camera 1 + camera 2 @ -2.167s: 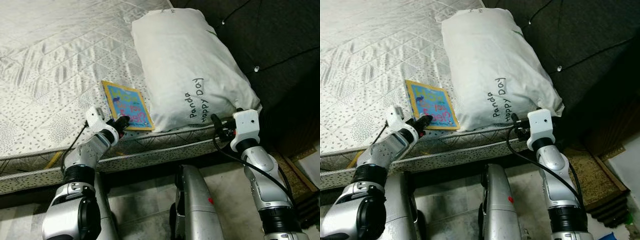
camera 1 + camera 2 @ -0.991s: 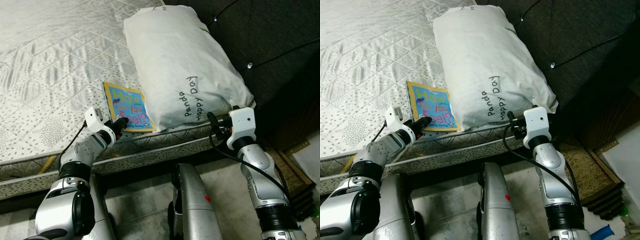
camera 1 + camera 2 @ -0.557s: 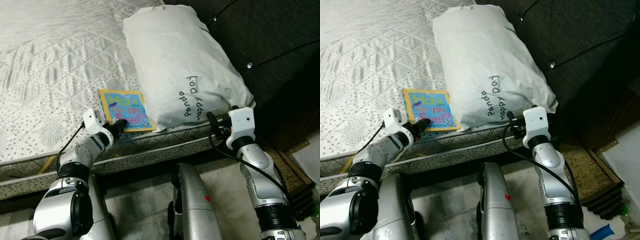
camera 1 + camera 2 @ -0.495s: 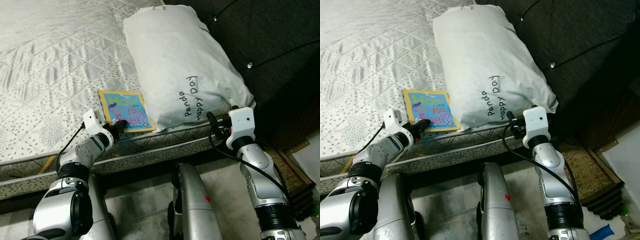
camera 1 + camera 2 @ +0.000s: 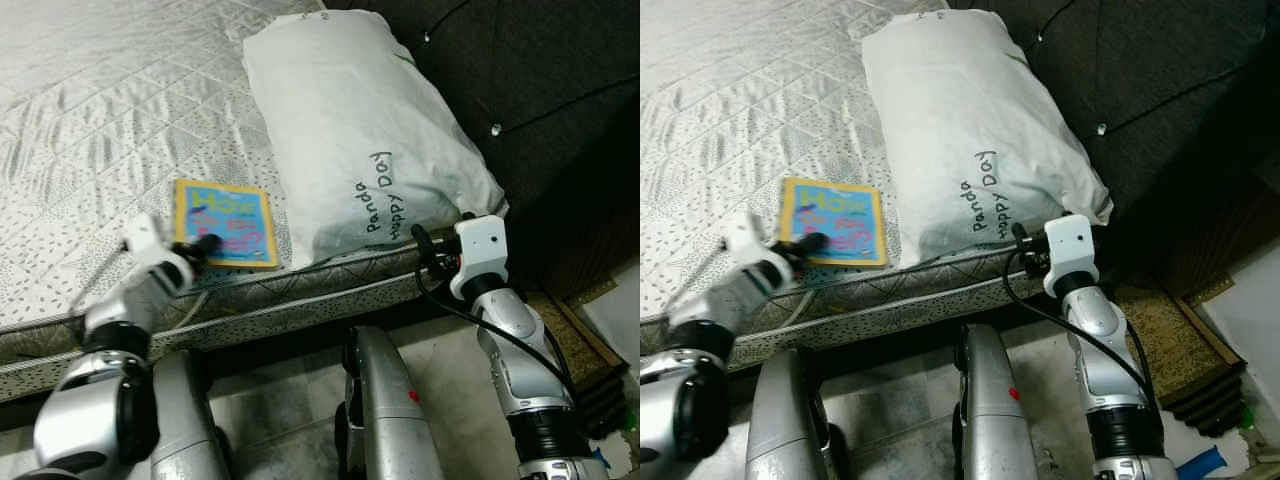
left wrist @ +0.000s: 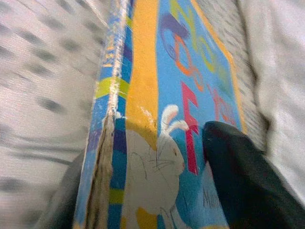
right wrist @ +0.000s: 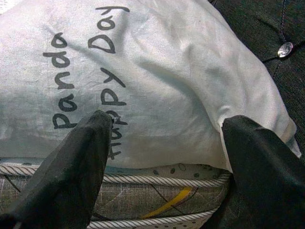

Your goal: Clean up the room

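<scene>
I have the left gripper (image 5: 203,243) at the near edge of the mattress (image 5: 90,120), its black fingers closed on the near corner of the picture book (image 5: 222,224) — in the left wrist view one finger (image 6: 238,181) lies on top of the blue cover by the white rabbit, and the other shows as a dark blur under the frayed spine, so the book is pinched between them. The book lies flat on the quilted mattress, just beside the big white pillow (image 5: 355,130), its far edge close to the pillow's side though I cannot tell if they touch. The pillow lies lengthwise along the dark tufted headboard (image 5: 540,90), the words "Panda Happy Day" written on its near end. My right gripper (image 5: 425,250) sits at the mattress edge right below that end of the pillow; in the right wrist view its fingers (image 7: 71,176) are spread wide, gripping nothing, with the lettering showing between them. Below the bed I see pale floor tiles (image 5: 270,400) and a patterned rug (image 5: 1170,320) off to the right.
</scene>
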Robot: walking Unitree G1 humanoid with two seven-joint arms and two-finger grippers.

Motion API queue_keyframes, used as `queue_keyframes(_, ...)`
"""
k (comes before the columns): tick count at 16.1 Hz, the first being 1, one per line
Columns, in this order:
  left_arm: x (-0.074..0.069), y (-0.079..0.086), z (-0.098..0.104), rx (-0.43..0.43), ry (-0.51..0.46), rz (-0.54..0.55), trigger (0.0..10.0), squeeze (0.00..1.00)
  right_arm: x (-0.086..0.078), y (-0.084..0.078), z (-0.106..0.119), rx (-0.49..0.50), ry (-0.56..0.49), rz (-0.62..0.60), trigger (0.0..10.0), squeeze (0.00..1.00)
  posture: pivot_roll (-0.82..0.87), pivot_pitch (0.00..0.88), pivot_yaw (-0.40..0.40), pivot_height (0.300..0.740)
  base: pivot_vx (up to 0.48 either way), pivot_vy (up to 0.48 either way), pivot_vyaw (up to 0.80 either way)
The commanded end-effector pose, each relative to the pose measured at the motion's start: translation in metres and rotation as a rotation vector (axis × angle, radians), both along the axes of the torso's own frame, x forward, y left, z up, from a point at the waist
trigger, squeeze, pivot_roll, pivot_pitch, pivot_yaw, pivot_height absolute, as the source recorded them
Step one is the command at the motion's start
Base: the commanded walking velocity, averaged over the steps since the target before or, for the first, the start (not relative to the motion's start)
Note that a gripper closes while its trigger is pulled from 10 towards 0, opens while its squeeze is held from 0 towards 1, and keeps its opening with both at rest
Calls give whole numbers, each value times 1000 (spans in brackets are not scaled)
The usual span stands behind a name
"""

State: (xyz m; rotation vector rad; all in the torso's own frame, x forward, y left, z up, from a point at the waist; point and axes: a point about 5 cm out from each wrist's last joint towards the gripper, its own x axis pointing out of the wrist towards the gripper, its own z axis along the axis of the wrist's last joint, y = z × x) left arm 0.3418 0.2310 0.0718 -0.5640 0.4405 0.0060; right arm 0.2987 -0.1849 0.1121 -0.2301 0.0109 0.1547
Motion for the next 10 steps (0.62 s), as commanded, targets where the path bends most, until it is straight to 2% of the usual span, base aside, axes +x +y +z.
queue_keyframes(1,2,8,4,38,-2,27,10000,1000,1,-2,0,-3,-2,-9,10000,0,-159,91,-73,510,0,0,0)
queue_keyframes(4,-2,4,-4,62,37,-27,10000,1000,2,1,0,2,-3,-5,10000,0,-157,89,-72,510,0,0,0)
queue_keyframes(6,-4,2,-10,108,66,-32,10000,1000,2,1,-1,2,-4,-5,10000,0,-159,87,-73,510,0,0,0)
queue_keyframes(10,-1,-6,-13,100,88,-40,10000,1000,4,0,0,-1,-5,-7,10000,0,-160,87,-75,510,0,0,0)
